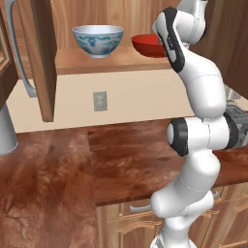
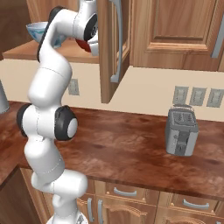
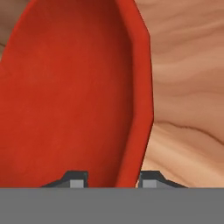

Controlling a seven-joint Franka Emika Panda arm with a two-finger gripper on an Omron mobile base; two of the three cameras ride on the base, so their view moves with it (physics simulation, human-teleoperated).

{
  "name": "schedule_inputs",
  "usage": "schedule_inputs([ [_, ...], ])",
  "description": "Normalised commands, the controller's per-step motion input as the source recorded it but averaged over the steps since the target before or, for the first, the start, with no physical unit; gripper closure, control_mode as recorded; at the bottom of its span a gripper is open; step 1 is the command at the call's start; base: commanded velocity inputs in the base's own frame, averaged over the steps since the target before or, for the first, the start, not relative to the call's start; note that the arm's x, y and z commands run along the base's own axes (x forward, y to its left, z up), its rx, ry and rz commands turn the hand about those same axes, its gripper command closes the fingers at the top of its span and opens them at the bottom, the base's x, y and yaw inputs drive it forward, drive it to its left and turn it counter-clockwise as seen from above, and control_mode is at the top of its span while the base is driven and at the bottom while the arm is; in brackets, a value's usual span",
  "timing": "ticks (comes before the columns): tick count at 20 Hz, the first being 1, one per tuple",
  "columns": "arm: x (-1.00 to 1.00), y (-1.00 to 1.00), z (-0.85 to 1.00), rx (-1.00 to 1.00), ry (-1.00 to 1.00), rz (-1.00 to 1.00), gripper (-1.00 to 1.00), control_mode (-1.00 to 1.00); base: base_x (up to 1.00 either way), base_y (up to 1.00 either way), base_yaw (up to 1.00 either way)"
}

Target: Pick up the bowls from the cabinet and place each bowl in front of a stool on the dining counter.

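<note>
Jaws narrowly parted astride the glossy red bowl's (image 3: 65,96) curved rim, grip uncertain, over pale grained wooden shelf (image 3: 188,87).

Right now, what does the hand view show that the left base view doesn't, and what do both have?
Hand view alone: the gripper with one finger tip inside the red bowl and one outside, straddling its rim over the cabinet shelf. Left base view alone: the white and blue bowl on that shelf, the open cabinet door, a wall outlet, the counter and the arm. Both: the red bowl and the wooden shelf.
</note>
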Motion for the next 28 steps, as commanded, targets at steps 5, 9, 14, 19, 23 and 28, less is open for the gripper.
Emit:
schedule_inputs([
  [5, -0.77, 0.07, 0.0, 0.0, 0.0, 0.0, 1.0, -1.0, 0.0, 0.0, 0.0],
  [9, -1.0, 0.18, -0.01, 0.0, 0.0, 0.0, 1.0, -1.0, 0.0, 0.0, 0.0],
  [14, -1.0, 0.34, -0.18, 0.0, 0.0, 0.0, 1.0, -1.0, 0.0, 0.0, 0.0],
  [19, -1.0, 0.24, -0.13, 0.0, 0.0, 0.0, 1.0, -1.0, 0.0, 0.0, 0.0],
  [23, -1.0, 0.07, -0.17, 0.01, 0.0, 0.0, 1.0, -1.0, 0.0, 0.0, 0.0],
  [28, -1.0, -0.17, -0.11, 0.05, 0.04, -0.03, 1.0, -1.0, 0.0, 0.0, 0.0],
])
